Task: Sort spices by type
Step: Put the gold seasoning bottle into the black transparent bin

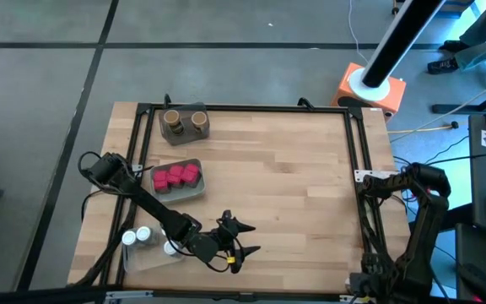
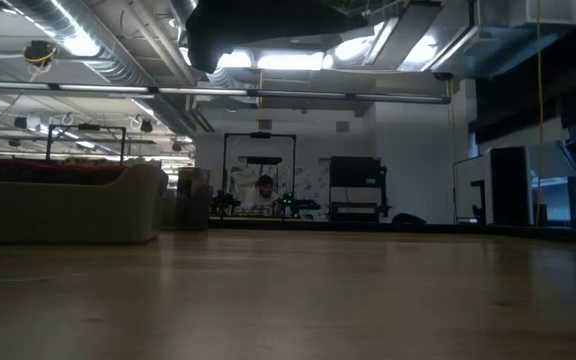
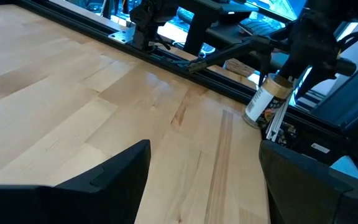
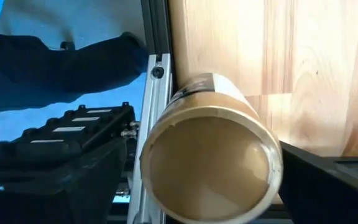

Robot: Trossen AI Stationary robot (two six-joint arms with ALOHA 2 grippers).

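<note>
Wood-topped table [image 1: 285,169], entry read from your near edge outward.

Nearest you, the left arm reaches along the front edge. Its left end effector [image 1: 245,238] hangs over bare boards with its jaws spread wide and nothing between them.

Just beside that arm, at the near left corner, a clear plastic tray [image 1: 133,257] holds three small clear white-capped jars [image 1: 144,234].

Further in on the left, a grey rectangular tray [image 1: 194,192] carries a cluster of pink-red boxy packets [image 1: 175,176], packed close together.

At the table's right edge, about mid-depth, the right arm is folded up. A tan cardboard-coloured round jar [image 4: 210,162] stands upright directly in front of the right end effector [image 1: 369,179], by the black frame rail. You cannot tell whether that end effector is gripping the jar or merely standing around it.

Farthest from you, at the far left, a second grey tray [image 1: 184,133] holds two short brown-topped round jars [image 1: 172,118], side by side.
</note>
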